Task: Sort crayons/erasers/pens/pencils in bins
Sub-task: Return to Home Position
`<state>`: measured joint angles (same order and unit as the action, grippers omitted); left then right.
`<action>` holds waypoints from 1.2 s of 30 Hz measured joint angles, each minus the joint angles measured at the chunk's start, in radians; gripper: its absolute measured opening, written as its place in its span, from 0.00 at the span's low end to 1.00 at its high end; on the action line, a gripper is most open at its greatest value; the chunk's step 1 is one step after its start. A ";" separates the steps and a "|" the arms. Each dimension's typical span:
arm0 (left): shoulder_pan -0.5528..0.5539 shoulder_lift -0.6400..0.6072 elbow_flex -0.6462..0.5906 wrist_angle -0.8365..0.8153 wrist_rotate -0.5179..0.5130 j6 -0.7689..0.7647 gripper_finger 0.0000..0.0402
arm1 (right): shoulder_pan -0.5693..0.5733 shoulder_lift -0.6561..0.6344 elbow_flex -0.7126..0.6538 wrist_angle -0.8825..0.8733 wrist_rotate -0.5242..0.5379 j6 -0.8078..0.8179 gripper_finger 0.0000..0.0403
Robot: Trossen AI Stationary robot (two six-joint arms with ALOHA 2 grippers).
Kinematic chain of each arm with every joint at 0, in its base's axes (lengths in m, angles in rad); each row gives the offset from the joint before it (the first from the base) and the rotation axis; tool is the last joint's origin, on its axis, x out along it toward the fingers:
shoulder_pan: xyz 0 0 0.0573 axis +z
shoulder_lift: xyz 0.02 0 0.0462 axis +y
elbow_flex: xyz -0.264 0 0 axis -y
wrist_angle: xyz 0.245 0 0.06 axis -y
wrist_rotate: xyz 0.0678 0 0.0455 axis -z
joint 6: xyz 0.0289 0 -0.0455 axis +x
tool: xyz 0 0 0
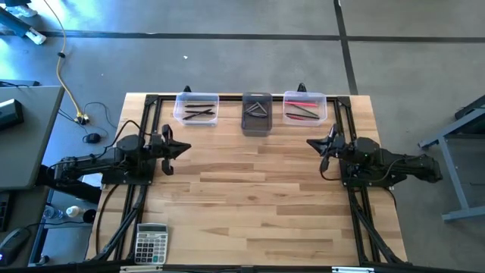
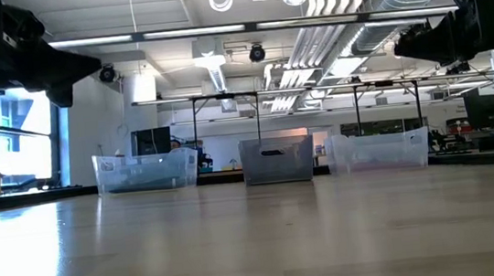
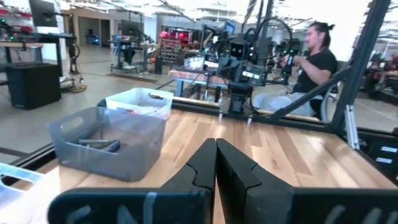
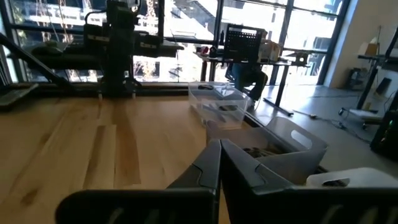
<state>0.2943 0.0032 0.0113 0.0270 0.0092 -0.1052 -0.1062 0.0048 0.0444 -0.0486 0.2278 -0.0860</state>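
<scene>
Three bins stand in a row at the table's far edge: a clear bin (image 1: pixel 197 108) on the left with dark sticks, a dark smoky grey bin (image 1: pixel 257 112) in the middle with grey sticks, and a clear bin (image 1: pixel 305 108) on the right with red and dark sticks. My left gripper (image 1: pixel 186 149) is shut and empty above the table's left side; its closed fingers show in the left wrist view (image 3: pixel 216 163). My right gripper (image 1: pixel 311 142) is shut and empty above the right side; it also shows in the right wrist view (image 4: pixel 220 163).
A grey calculator (image 1: pixel 151 243) lies at the near left corner of the table. Black frame rails (image 1: pixel 356 212) run along the left and right sides. A person (image 3: pixel 311 59) sits beyond the table's right side. The wooden table top (image 1: pixel 250 197) lies between the arms.
</scene>
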 joint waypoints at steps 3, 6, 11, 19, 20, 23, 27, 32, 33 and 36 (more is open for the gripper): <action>0.000 0.000 0.000 0.015 0.002 0.008 0.00 | 0.000 0.000 0.000 0.000 0.000 -0.090 0.00; 0.000 0.000 0.000 0.040 -0.002 0.012 0.00 | 0.000 0.000 0.000 0.000 0.000 -0.149 0.00; 0.000 0.001 0.000 -0.019 0.002 0.042 0.00 | 0.000 0.000 0.000 0.000 0.000 -0.137 0.00; 0.000 0.005 0.000 -0.015 -0.020 0.056 0.01 | 0.000 0.000 0.000 0.000 0.001 -0.044 0.00; 0.000 0.005 0.000 -0.015 -0.020 0.056 0.01 | 0.000 0.000 0.000 0.000 0.001 -0.044 0.00; 0.000 0.005 0.000 -0.015 -0.020 0.056 0.01 | 0.000 0.000 0.000 0.000 0.001 -0.048 0.00; 0.000 0.005 0.000 -0.015 -0.020 0.056 0.01 | 0.000 0.000 0.000 0.000 0.001 -0.045 0.00; 0.000 0.005 0.000 -0.015 -0.020 0.056 0.01 | 0.000 0.000 -0.001 0.000 0.001 -0.045 0.00; 0.000 0.005 0.000 -0.015 -0.020 0.056 0.01 | 0.000 0.000 -0.001 0.000 0.001 -0.045 0.00; 0.000 0.005 0.000 -0.015 -0.020 0.056 0.01 | 0.000 0.000 -0.001 0.000 0.001 -0.045 0.00</action>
<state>0.2943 0.0086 0.0116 0.0116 -0.0113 -0.0490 -0.1062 0.0052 0.0437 -0.0486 0.2287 -0.1314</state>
